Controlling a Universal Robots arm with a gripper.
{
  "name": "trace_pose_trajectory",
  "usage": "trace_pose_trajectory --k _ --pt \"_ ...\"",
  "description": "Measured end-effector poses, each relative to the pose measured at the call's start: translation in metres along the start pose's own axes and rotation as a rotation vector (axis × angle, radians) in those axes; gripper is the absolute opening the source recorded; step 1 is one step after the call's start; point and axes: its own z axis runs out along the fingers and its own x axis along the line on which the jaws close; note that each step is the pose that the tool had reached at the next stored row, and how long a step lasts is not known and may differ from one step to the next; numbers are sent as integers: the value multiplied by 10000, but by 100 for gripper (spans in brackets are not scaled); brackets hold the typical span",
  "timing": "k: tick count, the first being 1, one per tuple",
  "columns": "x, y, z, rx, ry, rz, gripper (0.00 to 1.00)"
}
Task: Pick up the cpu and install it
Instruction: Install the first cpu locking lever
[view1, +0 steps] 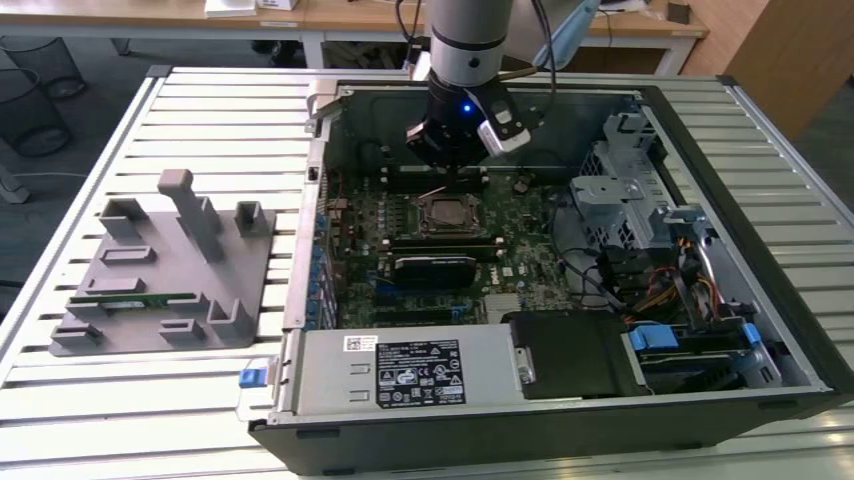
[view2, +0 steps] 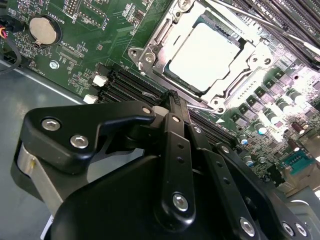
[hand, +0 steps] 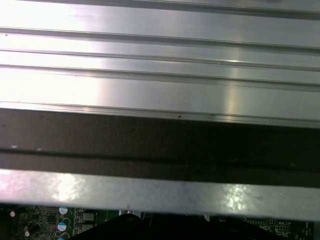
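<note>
Gripper shut w/ nothing in it, hovering inside PC case just beside socket, cpu seated flat in socket frame; prob best checked square & flush w/ edges before any lever press.

**Camera setup: one overview, two wrist close-ups**

Exterior view looks down from high, slightly in front, over the slatted worktop and open computer case. Second wrist view sits close, past the tool, onto the motherboard. First wrist view faces the case wall, nearly touching. All share the motherboard.
</note>
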Motion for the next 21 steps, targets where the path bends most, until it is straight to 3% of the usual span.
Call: trace_pose_trajectory --k 14,21 --pt "-49 3 21 1 2 -28 11" --pt "-81 -1 117 2 2 -28 11"
